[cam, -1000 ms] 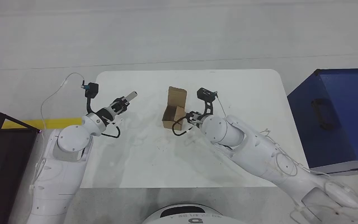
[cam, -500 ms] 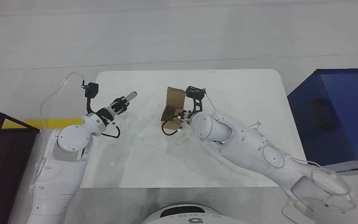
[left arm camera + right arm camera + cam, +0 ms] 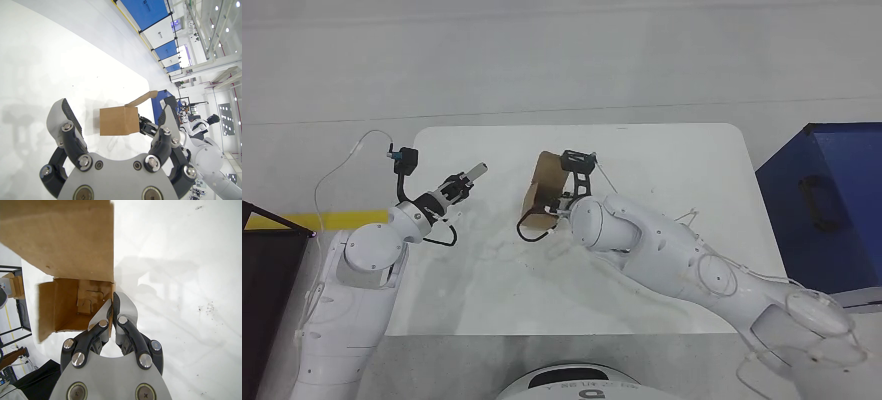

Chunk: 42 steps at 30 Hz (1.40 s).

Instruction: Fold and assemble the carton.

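Right jaws pinching carton (image 3: 118, 121) wall, left jaws spread, empty, apart from carton

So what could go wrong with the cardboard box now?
The right tool pinches just one thin wall of the carton, so the cardboard might bend or slip out. The left tool is open and apart from it, so nothing steadies the other side; the carton could swing or tip on the table. Its top flap stands open and might catch or crease.
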Available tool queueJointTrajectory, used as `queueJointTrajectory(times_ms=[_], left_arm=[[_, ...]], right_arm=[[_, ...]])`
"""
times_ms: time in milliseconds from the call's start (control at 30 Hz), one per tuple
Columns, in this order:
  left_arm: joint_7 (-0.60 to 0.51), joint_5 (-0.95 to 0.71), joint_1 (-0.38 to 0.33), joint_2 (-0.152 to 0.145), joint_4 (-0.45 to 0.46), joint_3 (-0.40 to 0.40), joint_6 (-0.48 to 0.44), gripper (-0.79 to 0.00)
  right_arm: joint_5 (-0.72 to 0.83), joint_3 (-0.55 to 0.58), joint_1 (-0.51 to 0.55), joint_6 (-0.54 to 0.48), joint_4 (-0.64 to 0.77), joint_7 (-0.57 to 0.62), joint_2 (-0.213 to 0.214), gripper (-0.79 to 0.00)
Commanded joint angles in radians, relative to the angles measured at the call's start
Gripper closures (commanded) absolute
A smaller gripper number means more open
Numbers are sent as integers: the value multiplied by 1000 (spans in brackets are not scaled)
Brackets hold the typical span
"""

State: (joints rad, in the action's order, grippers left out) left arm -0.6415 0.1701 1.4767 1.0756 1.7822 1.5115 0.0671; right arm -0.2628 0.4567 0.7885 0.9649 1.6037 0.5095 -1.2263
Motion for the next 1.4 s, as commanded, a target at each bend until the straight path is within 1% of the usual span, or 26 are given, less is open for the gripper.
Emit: queueJointTrajectory(times_ms=[0, 133, 467, 667, 733, 800, 833, 900, 1033, 1067, 1100, 1167, 1200, 1267, 1367], left_arm=[[0, 0, 0, 0, 0, 0, 0, -785], [0, 0, 0, 0, 0, 0, 0, -785], [0, 0, 0, 0, 0, 0, 0, -785], [0, 0, 0, 0, 0, 0, 0, -785], [0, 0, 0, 0, 0, 0, 0, -785], [0, 0, 0, 0, 0, 0, 0, -785], [0, 0, 0, 0, 0, 0, 0, -785], [0, 0, 0, 0, 0, 0, 0, -785], [0, 0, 0, 0, 0, 0, 0, -785], [0, 0, 0, 0, 0, 0, 0, -785], [0, 0, 0, 0, 0, 0, 0, -785], [13, 55, 3, -1, 0, -13, -11, -785], [29, 115, 1, -2, 2, -29, -20, -785], [40, 231, -8, -1, 15, -92, -45, -785], [-1, 344, -55, 6, 9, -206, -60, -785]], right_arm=[[-35, 7, -1, 23, 20, 22, 10, 0], [-110, 14, 4, 47, 53, 71, 35, 0], [-297, 54, 29, 47, 96, 291, 96, 0], [-289, 118, 79, 47, 134, 298, 117, 0], [-281, 139, 97, 47, 143, 298, 122, -142], [-263, 173, 122, 47, 165, 296, 126, -228], [-258, 192, 138, 47, 178, 289, 129, -268], [-237, 241, 179, 47, 209, 258, 134, -296], [-192, 347, 285, 47, 283, 154, 144, -289], [-175, 373, 313, 43, 300, 129, 147, -299], [-155, 400, 341, 32, 316, 105, 149, -311], [-103, 456, 397, -6, 342, 55, 151, -305], [-72, 482, 425, -31, 352, 29, 151, -302], [18, 543, 482, -105, 363, -29, 148, -320], [104, 605, 555, -207, 346, -118, 144, -336]])
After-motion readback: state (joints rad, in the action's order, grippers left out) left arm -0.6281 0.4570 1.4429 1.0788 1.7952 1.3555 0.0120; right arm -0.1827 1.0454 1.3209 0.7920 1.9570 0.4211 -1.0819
